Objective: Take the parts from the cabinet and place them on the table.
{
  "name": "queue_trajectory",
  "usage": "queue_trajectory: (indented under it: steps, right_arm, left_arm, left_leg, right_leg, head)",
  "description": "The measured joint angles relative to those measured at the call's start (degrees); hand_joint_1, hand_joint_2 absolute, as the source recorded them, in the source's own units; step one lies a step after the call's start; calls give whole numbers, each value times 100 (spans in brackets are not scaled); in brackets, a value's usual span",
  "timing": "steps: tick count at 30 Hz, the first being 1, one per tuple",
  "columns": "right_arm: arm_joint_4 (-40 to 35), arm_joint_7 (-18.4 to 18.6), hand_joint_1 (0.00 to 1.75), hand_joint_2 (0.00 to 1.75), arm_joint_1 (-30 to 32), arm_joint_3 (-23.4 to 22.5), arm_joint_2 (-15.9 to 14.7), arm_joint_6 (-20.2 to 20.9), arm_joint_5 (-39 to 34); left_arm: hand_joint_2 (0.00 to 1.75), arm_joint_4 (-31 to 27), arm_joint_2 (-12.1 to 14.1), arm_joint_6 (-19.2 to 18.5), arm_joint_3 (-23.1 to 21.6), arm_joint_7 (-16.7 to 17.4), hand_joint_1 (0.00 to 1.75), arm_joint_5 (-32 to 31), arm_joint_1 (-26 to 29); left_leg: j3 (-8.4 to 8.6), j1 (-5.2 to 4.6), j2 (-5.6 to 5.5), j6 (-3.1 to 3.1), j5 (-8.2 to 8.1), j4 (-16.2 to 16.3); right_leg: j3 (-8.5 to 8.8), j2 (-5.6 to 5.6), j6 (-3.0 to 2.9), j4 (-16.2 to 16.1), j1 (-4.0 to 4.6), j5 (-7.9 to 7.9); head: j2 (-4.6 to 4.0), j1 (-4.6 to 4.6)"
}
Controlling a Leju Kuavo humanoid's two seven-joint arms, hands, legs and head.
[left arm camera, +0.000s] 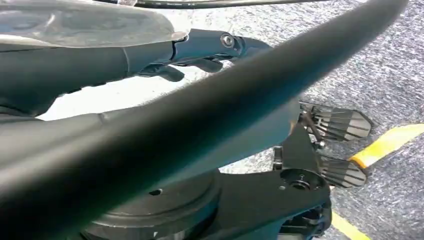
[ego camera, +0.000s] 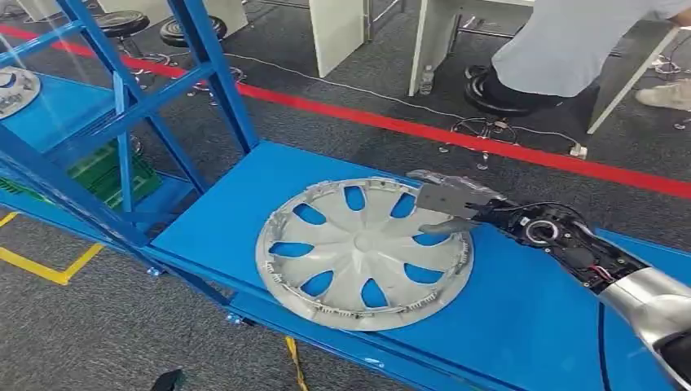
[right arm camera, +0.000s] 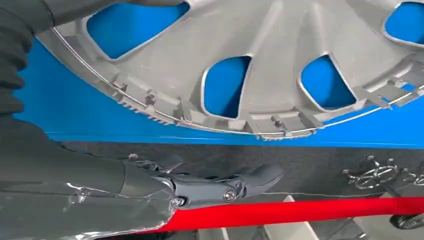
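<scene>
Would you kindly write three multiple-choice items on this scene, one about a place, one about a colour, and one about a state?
1. Where does the hubcap lie?
A. on the blue table
B. on the carpet floor
C. on a stool

2. What colour is the line on the floor beyond the table?
A. green
B. white
C. red

3. How does the right robot hand stand to the hubcap?
A. it rests at the rim, thumb on top
B. it hovers high above the hubcap
C. it hangs by the floor

Answers:
1 A: blue table surface shows through the openings between its spokes.
2 C: a red strip runs across the grey carpet.
3 A: the head view shows the thumb lying on the hubcap's edge.
</scene>
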Motion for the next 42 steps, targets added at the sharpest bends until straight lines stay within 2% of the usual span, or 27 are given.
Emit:
queue_trajectory:
  steps: [8,23,42]
  right_arm:
    - [129,-4,0,175,2,-6,44,9,6]
    - [562,-247,0,175,44,-7,205,254,157]
    - [942,-326,0,175,52,7,317,269,192]
  left_arm:
    - [0,0,2,0,0,0,0,-9,0]
    - [0,0,20,24,0,2,0,24,-4]
    - [0,0,52,22,-2,2,0,42,-11]
  left_leg:
    - [1,0,0,0,0,1]
    - [1,0,0,0,0,1]
    - [2,0,1,0,0,2]
  right_leg:
    - [0,0,0,0,0,0]
    - [0,1,0,0,0,0]
    - [0,1,0,0,0,0]
  head:
    - [0,2]
    - [0,2]
    - [0,2]
